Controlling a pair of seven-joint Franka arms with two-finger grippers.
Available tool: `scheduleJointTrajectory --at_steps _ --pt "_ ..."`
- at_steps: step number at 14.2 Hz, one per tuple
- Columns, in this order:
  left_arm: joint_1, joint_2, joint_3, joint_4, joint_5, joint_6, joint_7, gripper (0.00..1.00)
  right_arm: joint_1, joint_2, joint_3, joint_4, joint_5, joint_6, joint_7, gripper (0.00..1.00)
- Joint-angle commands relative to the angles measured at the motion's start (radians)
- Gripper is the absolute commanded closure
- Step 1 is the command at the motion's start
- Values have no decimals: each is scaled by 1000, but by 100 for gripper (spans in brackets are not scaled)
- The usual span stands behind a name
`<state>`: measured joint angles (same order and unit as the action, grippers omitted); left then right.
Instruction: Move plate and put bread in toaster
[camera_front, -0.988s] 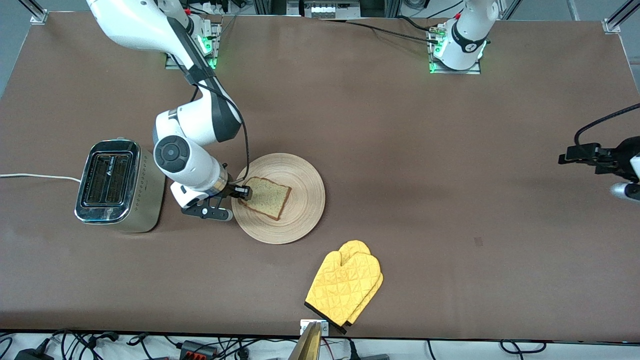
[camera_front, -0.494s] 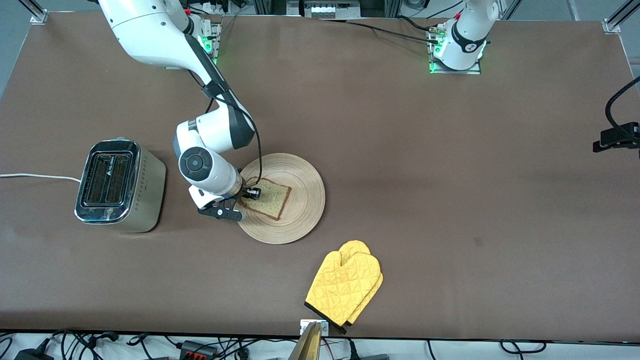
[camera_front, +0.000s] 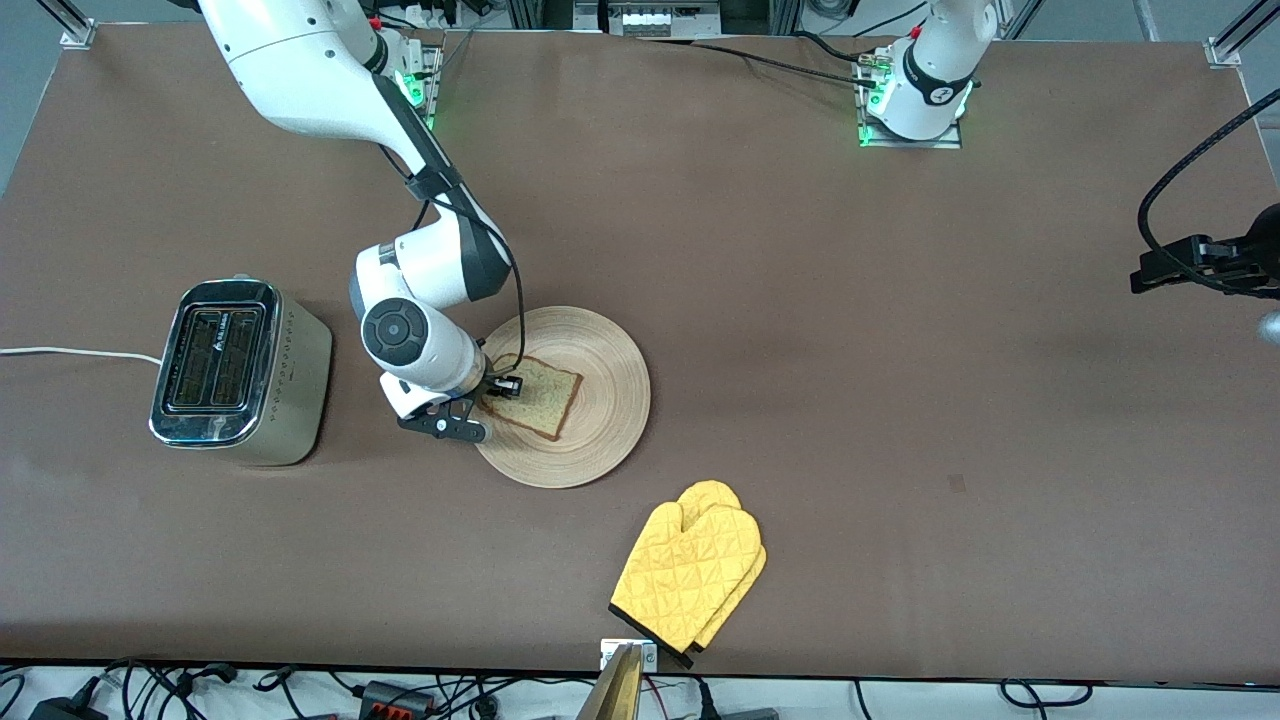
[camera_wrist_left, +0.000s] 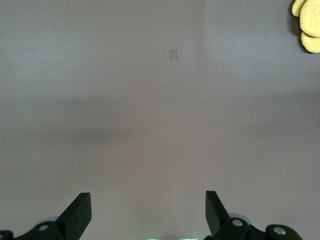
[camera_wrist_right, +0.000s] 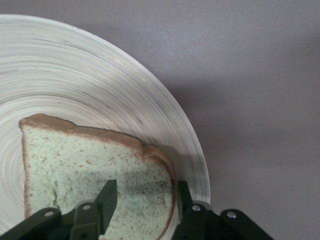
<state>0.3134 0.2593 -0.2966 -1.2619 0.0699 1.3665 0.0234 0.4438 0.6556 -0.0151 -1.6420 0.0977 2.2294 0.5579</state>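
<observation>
The tan wooden plate (camera_front: 605, 400) lies mid-table with the bread (camera_front: 540, 398) flat on it. My right gripper (camera_front: 497, 390) is low at the plate's rim on the toaster's side, pointing almost straight down over the slice's edge. In the right wrist view the right gripper (camera_wrist_right: 146, 186) is open, one finger over the bread (camera_wrist_right: 85, 160) and the other just outside its crust above the plate (camera_wrist_right: 100, 75). The cream and chrome toaster (camera_front: 235, 372) stands toward the right arm's end, slots bare. My left gripper (camera_wrist_left: 147, 200) is open over bare table; the left arm's hand (camera_front: 1200, 262) hangs at its own end of the table.
A yellow oven mitt (camera_front: 690, 575) lies nearer the front camera than the plate; its tip also shows in the left wrist view as the mitt (camera_wrist_left: 307, 25). The toaster's white cord (camera_front: 70, 352) runs off the table's right-arm end.
My right gripper came down over the bread's edge and its fingers narrowed. The left arm's hand shifted about at its end of the table.
</observation>
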Motion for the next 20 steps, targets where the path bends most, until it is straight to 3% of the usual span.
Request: scheduleJointTrajectory --at_steps 1,3,6,11,17,20 --pt "35 -102 -19 -143 13 52 33 0 9 5 -8 1 10 10 20 46" --pt "44 -208 -18 -294 5 142 33 0 9 5 -8 1 10 15 20 49" --pt "84 -247 -16 -372 -54 163 26 0 9 21 -2 -1 10 35 20 52" --pt "107 -250 -32 -363 -68 154 33 0 10 22 0 -1 10 35 20 63" --pt "115 -244 -32 -358 -68 158 33 0 10 27 1 -1 10 33 20 100" --pt "116 -244 -32 -358 -67 155 35 0 10 27 7 -1 10 33 20 100"
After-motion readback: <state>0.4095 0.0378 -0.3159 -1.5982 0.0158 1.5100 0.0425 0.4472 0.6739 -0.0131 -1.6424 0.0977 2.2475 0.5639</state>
